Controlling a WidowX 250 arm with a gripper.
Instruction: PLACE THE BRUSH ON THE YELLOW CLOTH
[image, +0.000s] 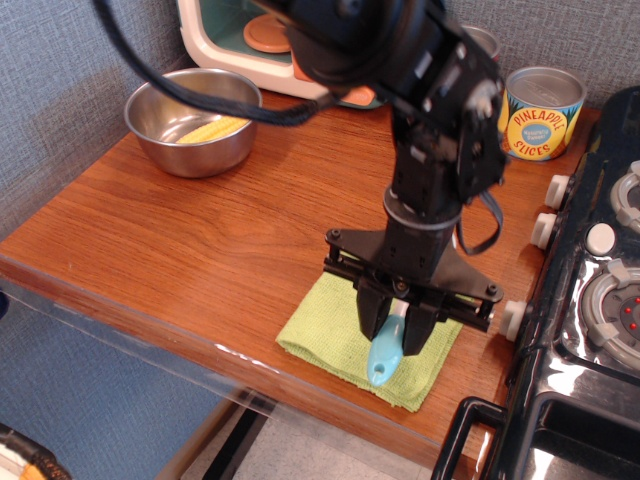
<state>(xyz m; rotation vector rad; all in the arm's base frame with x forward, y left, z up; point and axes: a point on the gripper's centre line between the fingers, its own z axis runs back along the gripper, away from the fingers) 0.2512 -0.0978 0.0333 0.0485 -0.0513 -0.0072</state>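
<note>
The yellow cloth lies near the counter's front edge, partly hidden by the arm. My black gripper hangs directly over the cloth's middle and is shut on the brush. The brush's light blue handle points down and toward the front, its tip just above or touching the cloth. The white head is hidden between the fingers and the wrist.
A steel bowl with a corn cob stands at the back left. A toy microwave and a pineapple can line the back wall. A black stove borders the right. The counter's front edge runs close below the cloth.
</note>
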